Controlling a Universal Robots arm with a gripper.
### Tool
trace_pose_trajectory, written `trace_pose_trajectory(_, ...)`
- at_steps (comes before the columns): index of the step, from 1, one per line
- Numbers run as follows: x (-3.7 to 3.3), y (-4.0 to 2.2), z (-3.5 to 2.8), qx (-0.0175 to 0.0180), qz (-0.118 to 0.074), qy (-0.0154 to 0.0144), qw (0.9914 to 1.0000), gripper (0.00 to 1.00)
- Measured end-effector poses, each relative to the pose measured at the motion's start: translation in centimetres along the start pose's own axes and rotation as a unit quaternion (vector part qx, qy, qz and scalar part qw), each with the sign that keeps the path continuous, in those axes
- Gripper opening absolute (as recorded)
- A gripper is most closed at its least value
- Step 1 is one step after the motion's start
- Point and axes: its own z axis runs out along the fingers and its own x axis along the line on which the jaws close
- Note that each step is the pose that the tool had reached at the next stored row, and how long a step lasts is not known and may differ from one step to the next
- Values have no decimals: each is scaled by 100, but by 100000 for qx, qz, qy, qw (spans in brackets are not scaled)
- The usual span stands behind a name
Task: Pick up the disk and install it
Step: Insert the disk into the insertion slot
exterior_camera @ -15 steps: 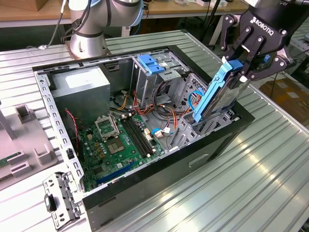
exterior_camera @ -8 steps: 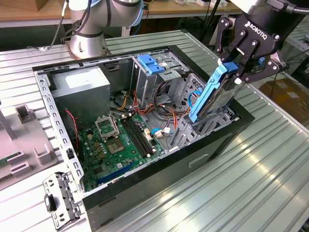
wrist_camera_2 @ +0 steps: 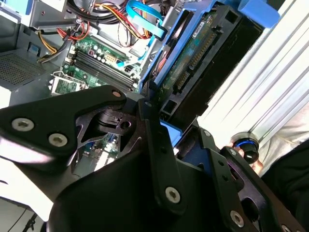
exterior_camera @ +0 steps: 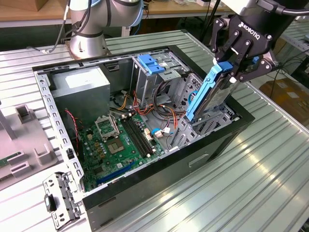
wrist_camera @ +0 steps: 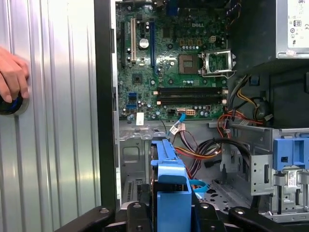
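Ribbed metal tabletop (exterior_camera: pixel 270 159) carries an open computer case (exterior_camera: pixel 145 195). The pincer (exterior_camera: pixel 232 72) grips the disk (exterior_camera: pixel 200 99), tilted over the case's side at the exterior view's right. Tipped like that, it might bump the wall, snag the wires (exterior_camera: pixel 161 108), or slip loose.

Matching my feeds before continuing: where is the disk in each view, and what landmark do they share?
Exterior view: the disk, tilted, gripped by the end effector over the case's end at the exterior view's right.
Second wrist view: the disk just beyond the end effector, circuit side showing.
First wrist view: the disk edge-on, blue frame toward the camera.
Shared landmark: the green motherboard, inside the case in all three.
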Motion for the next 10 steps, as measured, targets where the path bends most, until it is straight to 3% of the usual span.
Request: trace_pose_trajectory(10, -8, 4, 120, -1, 1, 7, 100000, 37)
